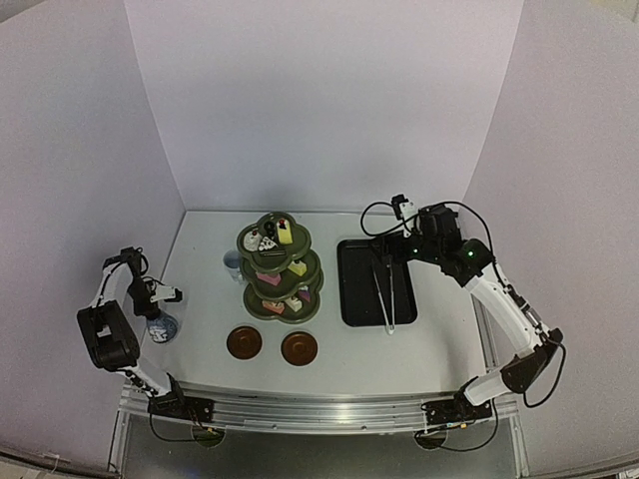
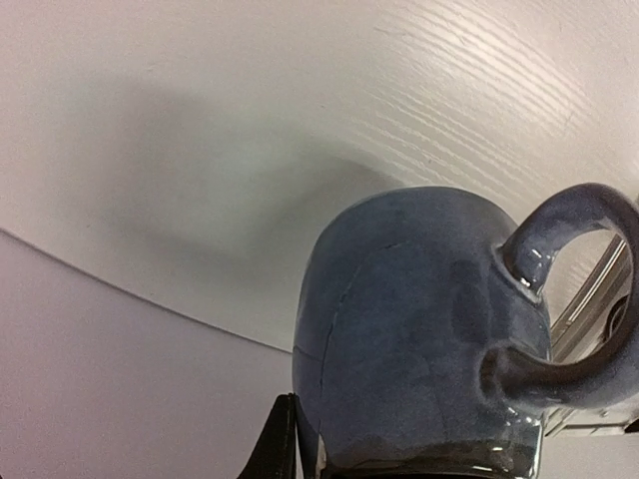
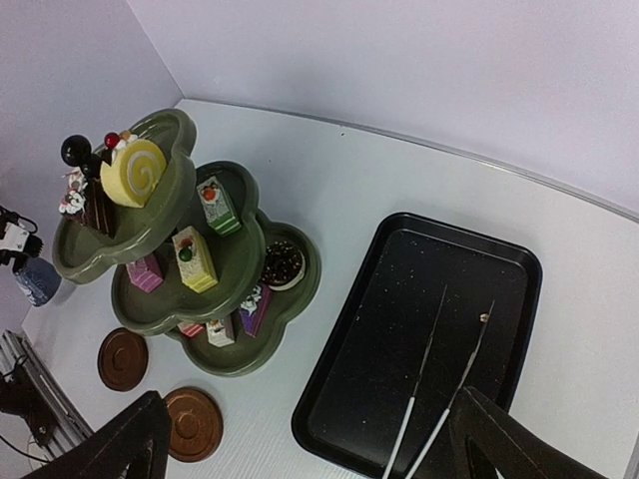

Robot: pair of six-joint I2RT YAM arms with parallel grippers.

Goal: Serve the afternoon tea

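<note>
Blue glazed cup (image 2: pixel 419 329) is near the left edge of the table (image 1: pixel 200 269), apparently pinched by the left gripper (image 1: pixel 157 309), though its fingers barely show. The right gripper (image 3: pixel 310 424) hangs spread wide above the black tray (image 3: pixel 499 259) with the tongs (image 3: pixel 427 344).

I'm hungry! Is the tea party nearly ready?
Partly. The cakes sit on the stand, and the tongs lie in the black tray, so that looks done. The left gripper holds a blue cup at the far left. Both coasters are bare, and the other cup waits to the left of the stand.
</note>
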